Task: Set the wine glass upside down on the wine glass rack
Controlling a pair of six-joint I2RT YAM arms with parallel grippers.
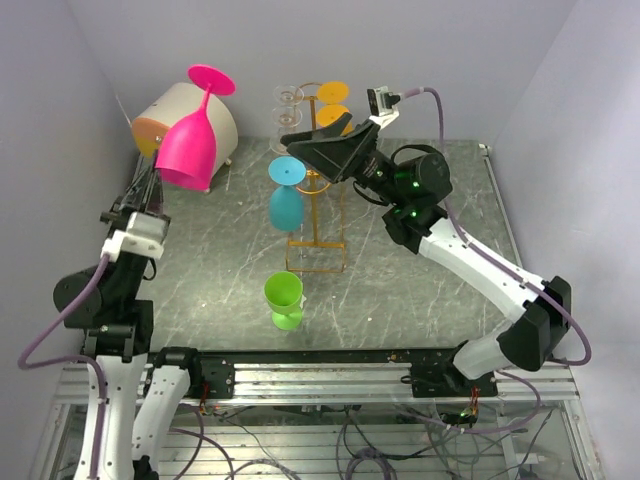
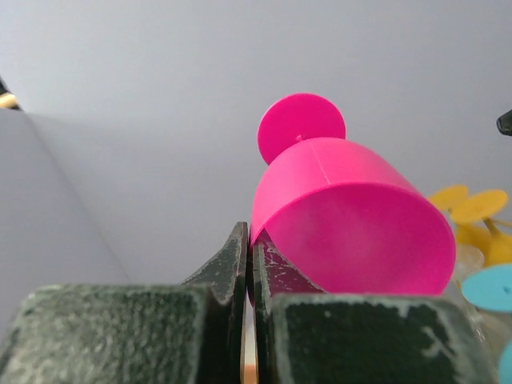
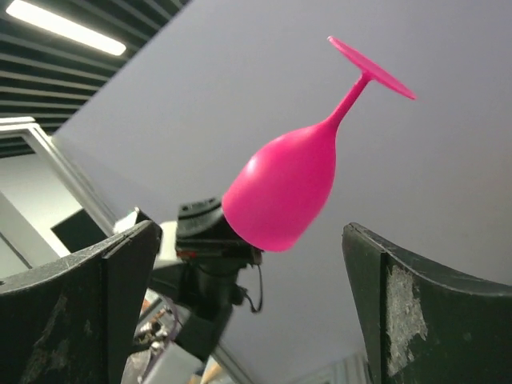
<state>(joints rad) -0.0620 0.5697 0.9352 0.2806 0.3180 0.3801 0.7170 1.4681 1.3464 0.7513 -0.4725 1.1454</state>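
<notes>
My left gripper (image 1: pixel 152 190) (image 2: pixel 250 240) is shut on the rim of a pink wine glass (image 1: pixel 188 145) (image 2: pixel 352 216), pinching the bowl's edge. The glass is held high at the left, tilted, with its foot (image 1: pixel 211 79) up. The wine glass rack (image 1: pixel 318 225), a narrow orange-gold wire stand, rises at the table's middle back. My right gripper (image 1: pixel 315 135) (image 3: pixel 250 232) hangs open beside the rack's top, its jaws wide apart and empty. The right wrist view looks between them at the pink wine glass (image 3: pixel 284 188), which is some way off.
A blue glass (image 1: pixel 286 205) hangs upside down on the rack's left side. Orange glasses (image 1: pixel 333 100) and clear ones (image 1: pixel 288 98) hang near its top. A green glass (image 1: pixel 284 298) stands on the table in front. A cream drum (image 1: pixel 225 125) sits behind the pink glass.
</notes>
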